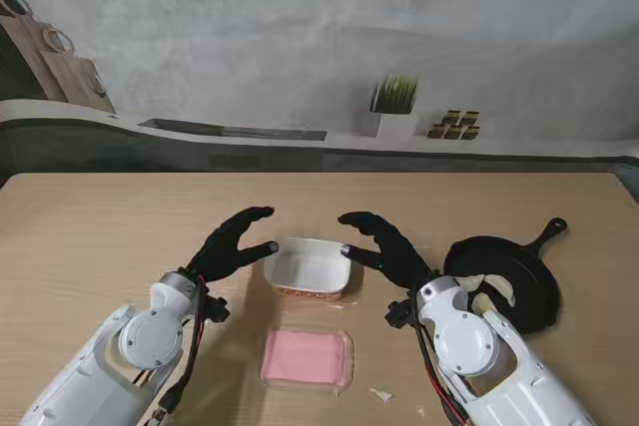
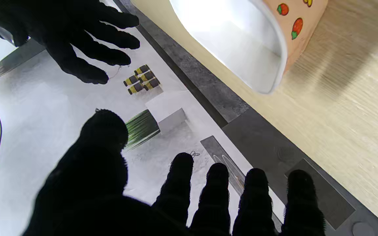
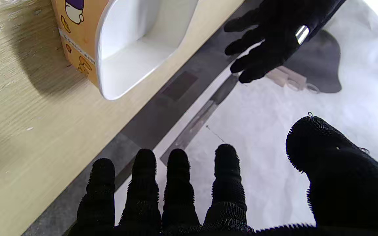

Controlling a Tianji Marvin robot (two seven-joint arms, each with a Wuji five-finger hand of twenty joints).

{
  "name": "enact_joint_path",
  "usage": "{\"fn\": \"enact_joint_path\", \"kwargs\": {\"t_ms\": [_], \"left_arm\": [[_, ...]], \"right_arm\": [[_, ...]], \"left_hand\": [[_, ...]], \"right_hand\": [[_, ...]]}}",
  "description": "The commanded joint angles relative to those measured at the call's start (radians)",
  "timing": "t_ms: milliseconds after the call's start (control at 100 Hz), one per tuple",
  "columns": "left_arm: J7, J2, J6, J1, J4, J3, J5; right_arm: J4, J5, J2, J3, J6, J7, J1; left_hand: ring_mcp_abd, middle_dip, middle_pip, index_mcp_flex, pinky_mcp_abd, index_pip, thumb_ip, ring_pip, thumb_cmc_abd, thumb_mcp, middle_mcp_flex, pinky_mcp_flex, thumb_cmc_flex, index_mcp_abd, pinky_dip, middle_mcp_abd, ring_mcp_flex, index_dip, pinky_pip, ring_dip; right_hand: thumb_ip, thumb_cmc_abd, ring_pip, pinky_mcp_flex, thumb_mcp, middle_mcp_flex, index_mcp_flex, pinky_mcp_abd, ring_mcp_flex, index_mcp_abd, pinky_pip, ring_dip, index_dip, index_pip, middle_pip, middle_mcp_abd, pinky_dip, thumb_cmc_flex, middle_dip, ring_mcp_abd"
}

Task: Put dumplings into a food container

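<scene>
White container (image 1: pixel 308 266) mid-table sits empty; dumplings (image 1: pixel 496 289) remain in my right-edge skillet (image 1: pixel 509 281); left hand (image 1: pixel 232 245) and right hand (image 1: pixel 387 246) spread, holding nothing.

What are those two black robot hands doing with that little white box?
The left hand and right hand sit open on either side of an empty food container, holding nothing. Their fingertips do not touch its rim. The dumplings wait in a black pan on the right. A pink lid lies on the table, nearer to me. No dumpling is in the container yet.
</scene>
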Motion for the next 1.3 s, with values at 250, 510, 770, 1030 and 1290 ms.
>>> {"fn": "enact_joint_path", "kwargs": {"t_ms": [250, 510, 770, 1030, 1290], "left_arm": [[-0.02, -0.001, -0.006, 0.006, -0.005, -0.002, 0.009], [-0.024, 0.0, -0.002, 0.003, -0.002, -0.006, 0.011], [-0.035, 0.004, 0.0, 0.002, -0.006, -0.01, 0.024], [-0.038, 0.008, -0.006, 0.0, -0.007, -0.011, 0.047], [-0.044, 0.01, -0.014, -0.004, 0.002, -0.009, 0.052]], "right_arm": [[-0.007, -0.011, -0.009, 0.003, 0.008, 0.007, -0.012], [-0.027, -0.128, 0.015, 0.052, -0.031, 0.037, -0.038], [-0.099, -0.539, 0.063, 0.274, -0.112, 0.057, -0.19], [-0.089, -0.86, 0.088, 0.426, -0.097, 0.007, -0.278], [-0.003, -1.006, 0.105, 0.435, -0.026, -0.043, -0.25]], "left_hand": [[-0.011, 0.014, 0.005, -0.036, 0.0, -0.006, 0.02, -0.006, -0.018, 0.017, -0.018, 0.004, -0.008, -0.011, 0.023, -0.036, -0.016, -0.011, -0.03, -0.012], [-0.01, 0.016, 0.015, -0.026, 0.001, -0.003, 0.019, -0.006, -0.02, 0.021, -0.015, 0.005, -0.01, -0.015, 0.024, -0.035, -0.012, -0.01, -0.036, -0.012], [-0.006, 0.021, 0.031, -0.013, 0.003, 0.0, 0.018, -0.006, -0.022, 0.026, -0.012, 0.007, -0.009, -0.012, 0.027, -0.029, -0.01, -0.009, -0.039, -0.013], [-0.004, 0.026, 0.044, -0.009, 0.005, -0.002, 0.018, -0.004, -0.021, 0.026, -0.011, 0.009, -0.013, 0.002, 0.029, -0.027, -0.006, -0.009, -0.042, -0.012], [-0.003, 0.027, 0.052, -0.008, 0.007, -0.006, 0.017, -0.003, -0.019, 0.024, -0.011, 0.009, -0.015, 0.003, 0.029, -0.027, -0.005, -0.011, -0.045, -0.012]], "right_hand": [[0.035, -0.019, 0.014, -0.002, 0.017, -0.019, -0.001, -0.035, -0.033, -0.03, -0.027, 0.001, -0.01, 0.005, 0.034, -0.017, 0.034, 0.002, 0.015, -0.022], [0.027, -0.119, 0.05, -0.015, -0.015, -0.025, -0.024, -0.035, -0.044, -0.023, -0.017, 0.019, 0.0, 0.022, 0.103, -0.012, 0.069, 0.064, 0.037, -0.007], [0.063, -0.177, 0.211, 0.069, -0.125, -0.024, -0.009, -0.006, 0.014, 0.061, 0.059, 0.096, 0.09, 0.03, 0.251, 0.006, 0.119, 0.158, 0.091, 0.056], [0.031, -0.241, 0.347, 0.075, 0.078, 0.001, 0.02, -0.014, 0.064, 0.122, 0.311, 0.163, 0.139, 0.065, 0.317, 0.041, 0.051, 0.153, 0.112, 0.105], [0.028, -0.263, 0.405, 0.072, 0.178, 0.023, 0.071, 0.005, 0.122, 0.134, 0.542, 0.19, 0.143, 0.101, 0.359, 0.091, -0.091, 0.185, 0.126, 0.146]]}}
